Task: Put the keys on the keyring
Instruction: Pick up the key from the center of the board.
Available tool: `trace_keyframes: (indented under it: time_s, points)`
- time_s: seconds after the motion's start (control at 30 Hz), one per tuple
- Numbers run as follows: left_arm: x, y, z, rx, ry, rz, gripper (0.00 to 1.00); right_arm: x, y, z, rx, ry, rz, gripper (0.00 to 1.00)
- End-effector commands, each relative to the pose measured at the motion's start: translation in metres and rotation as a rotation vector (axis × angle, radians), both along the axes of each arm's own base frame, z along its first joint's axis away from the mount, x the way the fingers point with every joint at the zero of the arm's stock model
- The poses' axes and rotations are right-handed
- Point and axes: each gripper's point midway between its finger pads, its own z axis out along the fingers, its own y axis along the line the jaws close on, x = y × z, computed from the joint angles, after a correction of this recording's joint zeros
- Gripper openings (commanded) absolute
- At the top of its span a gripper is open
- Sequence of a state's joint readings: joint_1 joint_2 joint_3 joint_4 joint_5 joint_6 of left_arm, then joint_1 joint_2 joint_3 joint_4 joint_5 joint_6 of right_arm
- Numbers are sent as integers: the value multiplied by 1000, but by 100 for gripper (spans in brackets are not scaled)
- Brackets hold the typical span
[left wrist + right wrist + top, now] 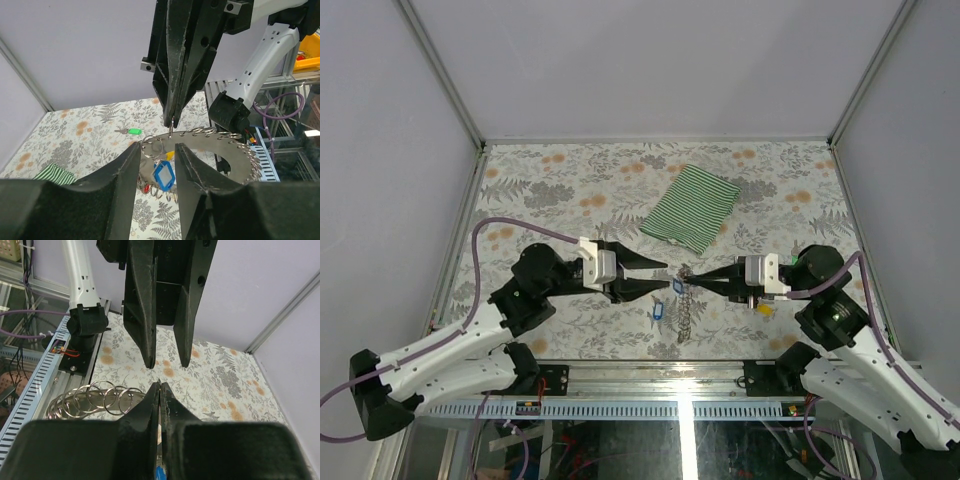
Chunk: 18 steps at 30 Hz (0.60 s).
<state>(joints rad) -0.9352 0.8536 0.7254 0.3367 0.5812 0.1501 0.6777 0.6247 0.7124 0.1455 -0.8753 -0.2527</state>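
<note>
The keyring (200, 147) is a flat silvery ring plate edged with several split rings (100, 397). It hangs from my right gripper (686, 281), which is shut on its rim (171, 131). A blue key tag (164, 175) hangs on it between my left fingers, with a red tag (145, 189) beside it. My left gripper (660, 277) is open and empty, its jaws either side of the blue tag (677, 285). Another blue tag (656, 312) lies on the table, and a yellow tag (765, 310) lies under the right wrist.
The green-and-white striped cloth (695, 207) lies behind the grippers on the floral table cover. A metal key with a green head (134, 131) lies on the table beyond the ring. The table's front rail (650, 365) runs close below the keyring.
</note>
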Motion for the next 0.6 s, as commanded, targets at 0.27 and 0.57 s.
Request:
trace_keyframes:
  time_s: [0.27,0.57]
  points:
    - [-9,-10,21,-29,-51,-52,33,5,3,36,98,-92,-4,0]
    - [-6,-16,16,-11,-47,-45,24,3,4,39,109,-84,12,0]
